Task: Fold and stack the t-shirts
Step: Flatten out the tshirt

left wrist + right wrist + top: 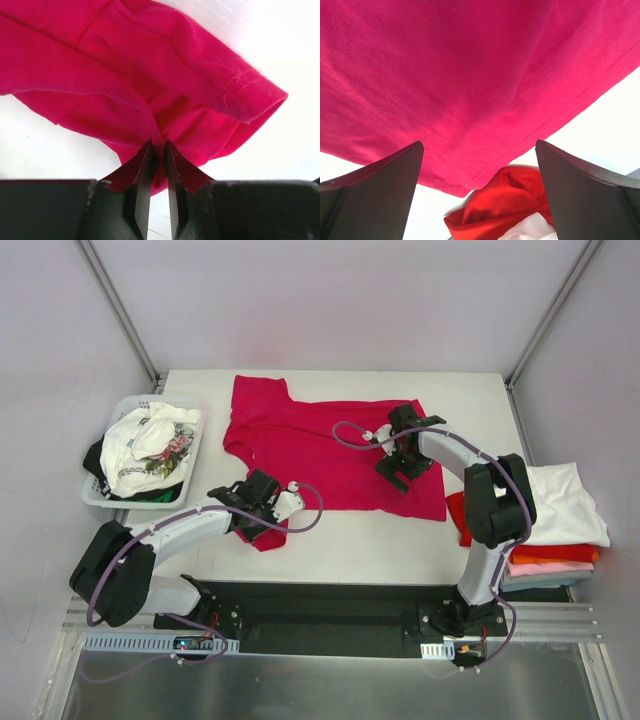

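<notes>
A crimson-magenta t-shirt (320, 445) lies spread across the middle of the table. My left gripper (263, 520) is at its near-left sleeve. In the left wrist view the gripper (158, 147) is shut on a bunched fold of that crimson cloth (150, 65). My right gripper (398, 478) hovers over the shirt's right side. The right wrist view shows it (479, 145) wide open above the hem of the crimson shirt (470, 65), with nothing between its fingers. Folded t-shirts are stacked at the right edge, a white one (560, 495) on top of a red one (560, 552).
A white plastic basket (95, 498) stands at the table's left edge, holding a white printed shirt (150, 445) over a dark one. The red shirt (505, 205) of the stack pokes out just past the crimson hem. Grey walls close in the table on three sides.
</notes>
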Controlling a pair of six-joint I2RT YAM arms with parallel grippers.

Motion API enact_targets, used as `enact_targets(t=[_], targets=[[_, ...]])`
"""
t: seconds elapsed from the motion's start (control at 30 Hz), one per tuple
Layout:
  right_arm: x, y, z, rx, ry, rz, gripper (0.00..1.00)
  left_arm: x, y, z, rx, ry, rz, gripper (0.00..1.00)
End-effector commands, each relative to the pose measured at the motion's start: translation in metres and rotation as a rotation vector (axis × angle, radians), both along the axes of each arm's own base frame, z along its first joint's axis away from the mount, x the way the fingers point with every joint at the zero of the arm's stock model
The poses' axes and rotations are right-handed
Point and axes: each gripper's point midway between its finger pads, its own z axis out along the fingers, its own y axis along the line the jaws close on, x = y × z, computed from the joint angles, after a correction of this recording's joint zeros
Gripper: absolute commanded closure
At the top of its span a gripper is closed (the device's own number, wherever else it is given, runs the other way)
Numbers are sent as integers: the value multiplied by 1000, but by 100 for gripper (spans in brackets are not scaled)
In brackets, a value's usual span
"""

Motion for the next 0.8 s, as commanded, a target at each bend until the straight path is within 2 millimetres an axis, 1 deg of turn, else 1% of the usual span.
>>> enact_targets(t=[0.0, 0.07, 0.13, 0.3, 0.5, 0.6, 0.63, 0.77], targets=[[0, 2, 5, 17, 3, -9, 0, 3, -7, 12, -35, -31, -8, 85], [0, 2, 3, 17, 6, -11, 0, 4, -7, 15, -42, -45, -7, 89], [-1, 2, 2, 16, 11, -10, 0, 8, -2, 19, -28, -76, 4, 89], [-3, 4, -4, 24, 26, -8, 1, 9, 0, 24, -31, -104, 7, 88], [-10, 15, -10, 87, 69, 15, 0, 12, 1, 29, -27, -130, 6, 87], [-11, 21, -10, 121, 81, 34, 0, 12, 2, 28, -22, -126, 6, 87], [-15, 29, -10, 158, 101, 50, 0, 12, 2, 28, -20, -125, 8, 87], [-14, 32, -15, 172, 117, 55, 0, 12, 3, 27, -15, -123, 9, 87]])
